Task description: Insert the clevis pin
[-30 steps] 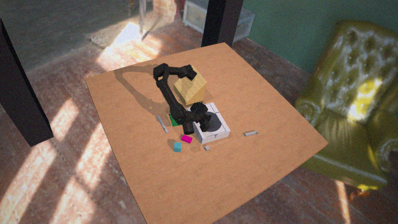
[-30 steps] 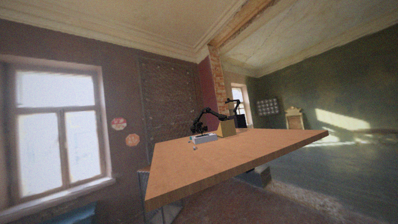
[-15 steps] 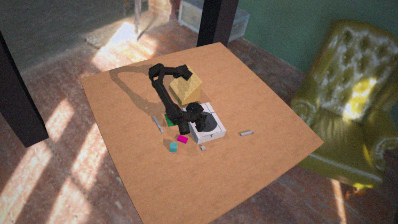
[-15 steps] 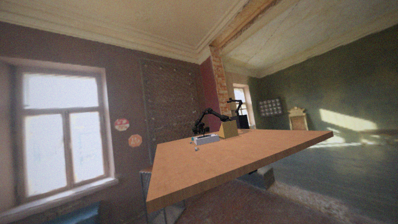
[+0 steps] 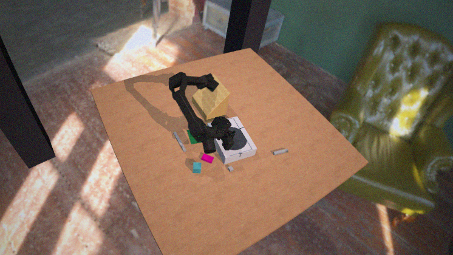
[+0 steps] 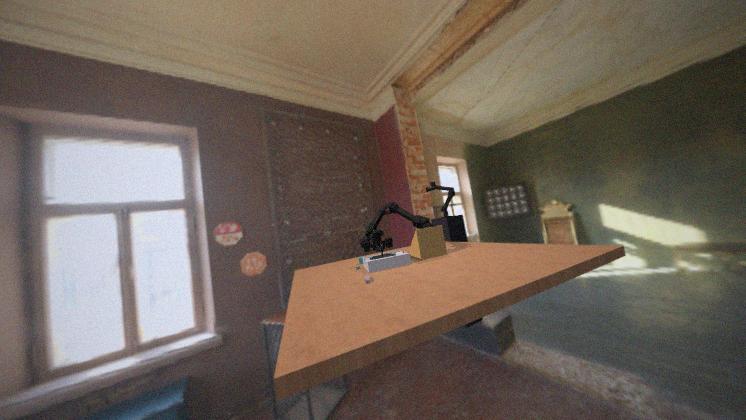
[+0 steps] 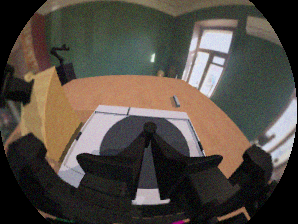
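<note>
my tool (image 5: pixel 228 141) (image 6: pixel 383 252) (image 7: pixel 148 133): clamped on pin (image 7: pixel 150 128), dark round head at the tips | pin over disc (image 5: pixel 238 139) (image 7: pixel 120 137) in tray (image 5: pixel 240 155) (image 6: pixel 388 262) (image 7: pixel 75 162), seating unclear | pin likely stiff, light, slick; grip near head, shank down | disc likely thin, slides easily

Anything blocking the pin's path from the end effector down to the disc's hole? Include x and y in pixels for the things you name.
Nothing visible. The end effector (image 5: pixel 228 146) (image 7: pixel 148 133) is shut on the pin (image 7: pixel 150 128) above the disc (image 5: pixel 241 139) (image 7: pixel 117 137) in the tray (image 5: pixel 252 149) (image 6: pixel 388 262) (image 7: pixel 80 150). The disc's hole itself is hidden.
</note>
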### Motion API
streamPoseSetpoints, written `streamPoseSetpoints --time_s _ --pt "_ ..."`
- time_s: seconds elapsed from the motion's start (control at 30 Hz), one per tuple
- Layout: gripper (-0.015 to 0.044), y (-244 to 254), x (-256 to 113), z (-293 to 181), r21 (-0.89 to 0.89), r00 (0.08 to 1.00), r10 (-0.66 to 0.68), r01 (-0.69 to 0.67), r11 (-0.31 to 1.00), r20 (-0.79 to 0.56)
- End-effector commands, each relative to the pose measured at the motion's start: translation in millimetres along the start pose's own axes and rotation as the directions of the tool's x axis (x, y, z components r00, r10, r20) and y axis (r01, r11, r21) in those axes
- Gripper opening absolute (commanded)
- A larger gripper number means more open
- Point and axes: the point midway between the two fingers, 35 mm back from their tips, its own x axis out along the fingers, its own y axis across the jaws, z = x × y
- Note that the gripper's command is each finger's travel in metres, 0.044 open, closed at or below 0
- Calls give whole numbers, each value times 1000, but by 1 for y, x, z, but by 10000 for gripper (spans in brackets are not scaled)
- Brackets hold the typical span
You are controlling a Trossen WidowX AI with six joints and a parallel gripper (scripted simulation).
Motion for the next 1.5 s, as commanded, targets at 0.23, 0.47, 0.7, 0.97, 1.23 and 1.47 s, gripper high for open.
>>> streamPoseSetpoints --time_s 0.23,0.47,0.7,0.97,1.23,1.47 --pt "0 0 0 -2 12 1000 9 -9 1000 13" --pt "0 0 1 -1 18 1000 12 -12 1000 -4" --pt "0 0 2 -1 12 1000 9 -9 1000 -15" --pt "0 2 1 -1 -2 1000 3 -3 1000 -2" --pt "0 4 0 -2 -2 1000 3 -3 1000 -1" --pt "0 5 -1 -2 -2 1000 3 -3 1000 -1"
